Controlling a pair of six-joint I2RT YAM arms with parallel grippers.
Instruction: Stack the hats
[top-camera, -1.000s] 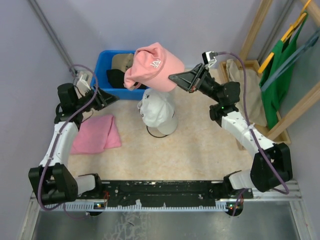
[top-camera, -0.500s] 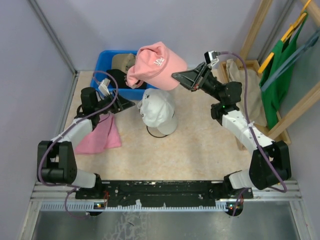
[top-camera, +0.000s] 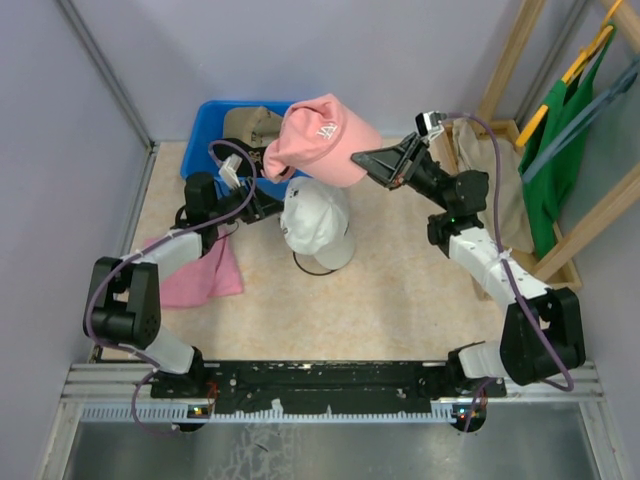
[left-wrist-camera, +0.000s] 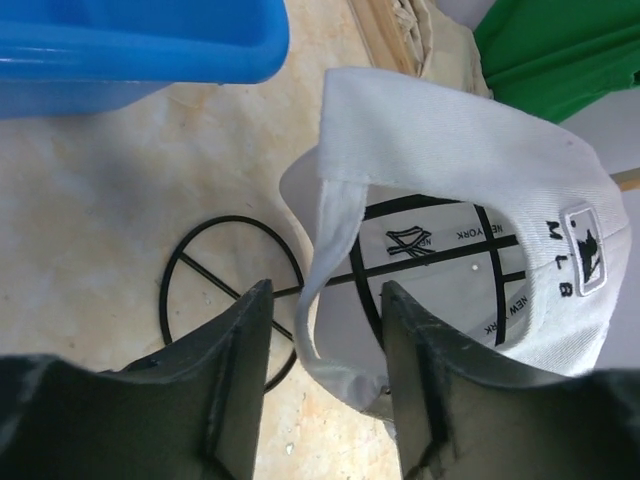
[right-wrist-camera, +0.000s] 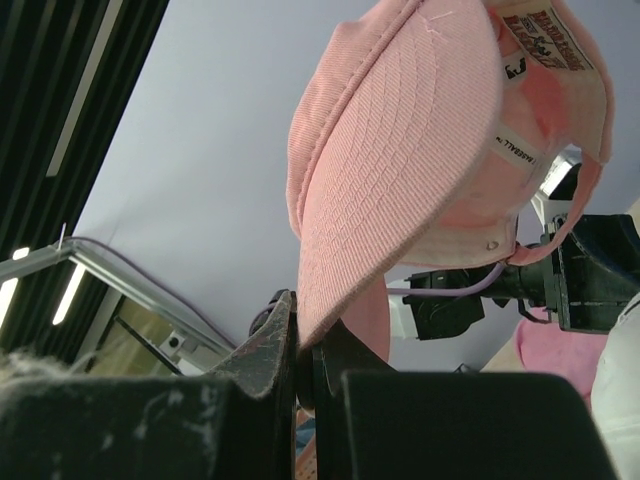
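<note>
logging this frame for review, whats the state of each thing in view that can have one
pink cap: held up in the air by its brim
white cap: seated on the wire stand
right gripper: shut on the pink cap's brim
left gripper: open, fingers astride the white cap's rear edge
tan cap: lying in the blue bin
pink cloth: lying on the table
</note>
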